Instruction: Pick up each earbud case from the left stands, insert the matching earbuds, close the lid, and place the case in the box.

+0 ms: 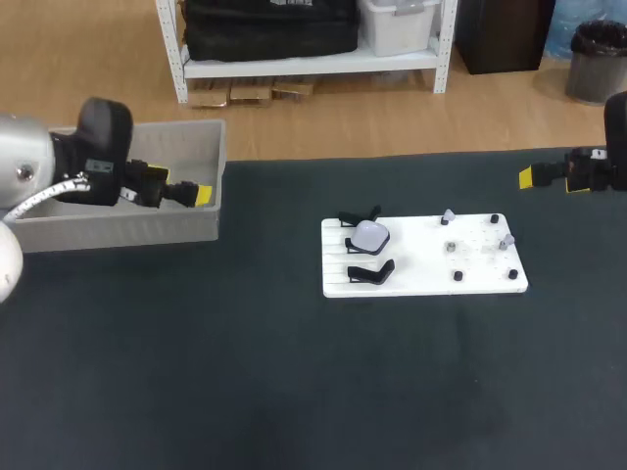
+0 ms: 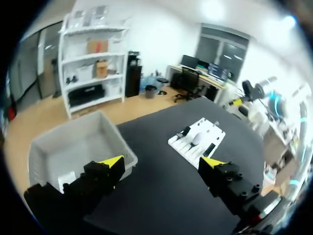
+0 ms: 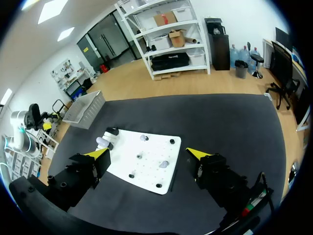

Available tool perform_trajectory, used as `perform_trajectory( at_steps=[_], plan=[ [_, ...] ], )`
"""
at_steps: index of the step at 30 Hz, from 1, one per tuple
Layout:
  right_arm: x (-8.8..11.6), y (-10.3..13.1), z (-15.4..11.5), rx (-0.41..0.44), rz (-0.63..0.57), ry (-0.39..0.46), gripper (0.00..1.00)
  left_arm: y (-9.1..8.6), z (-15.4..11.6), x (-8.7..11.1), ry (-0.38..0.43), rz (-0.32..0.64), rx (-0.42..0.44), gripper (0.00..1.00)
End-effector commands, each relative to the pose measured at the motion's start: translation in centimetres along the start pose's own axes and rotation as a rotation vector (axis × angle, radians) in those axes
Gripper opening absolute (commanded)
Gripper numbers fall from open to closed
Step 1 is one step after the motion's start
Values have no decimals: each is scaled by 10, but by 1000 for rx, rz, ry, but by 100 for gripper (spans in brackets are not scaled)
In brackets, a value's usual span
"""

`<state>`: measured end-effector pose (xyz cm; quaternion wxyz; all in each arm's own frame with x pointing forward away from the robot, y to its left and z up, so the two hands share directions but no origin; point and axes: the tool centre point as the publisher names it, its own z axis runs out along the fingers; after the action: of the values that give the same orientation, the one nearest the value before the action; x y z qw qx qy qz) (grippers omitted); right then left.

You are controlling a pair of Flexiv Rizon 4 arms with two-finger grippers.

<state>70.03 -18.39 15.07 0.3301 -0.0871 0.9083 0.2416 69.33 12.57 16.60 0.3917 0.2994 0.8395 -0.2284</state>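
Case [image 1: 371,235], pale lilac-white, rounded and smooth, sat on the middle of three black stands [image 1: 370,272] at the left end of a white board [image 1: 423,257]. Any print on it was too small to read. The two other stands, one on each side of it, were bare. On the board's right half stood two small pale earbuds [image 1: 448,216] among short black pegs [image 1: 458,276]. The board lay on the dark table [image 1: 294,392], well apart from a grey box [image 1: 118,230] at the far left. The left gripper [image 1: 186,193] hung over the box's right end, fingers spread wide with nothing between them. The right gripper [image 3: 149,153] hung near the table's right edge, well apart from the board, fingers likewise spread and holding nothing.
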Motion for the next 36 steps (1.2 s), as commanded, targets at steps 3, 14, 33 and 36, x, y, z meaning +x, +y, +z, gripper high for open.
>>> perform_trajectory(
  at_steps=[3,14,33,36],
  plan=[
    [0,-1,0,-2,-1,0,100,5,-3,6,-238,517,466,100],
    [0,-1,0,-2,-1,0,100,-4,3,8,-237,513,453,100],
    [0,-1,0,-2,-1,0,100,-115,148,21,-132,473,368,100],
    [0,-1,0,-2,-1,0,100,-115,148,21,-132,473,368,100]
  ],
)
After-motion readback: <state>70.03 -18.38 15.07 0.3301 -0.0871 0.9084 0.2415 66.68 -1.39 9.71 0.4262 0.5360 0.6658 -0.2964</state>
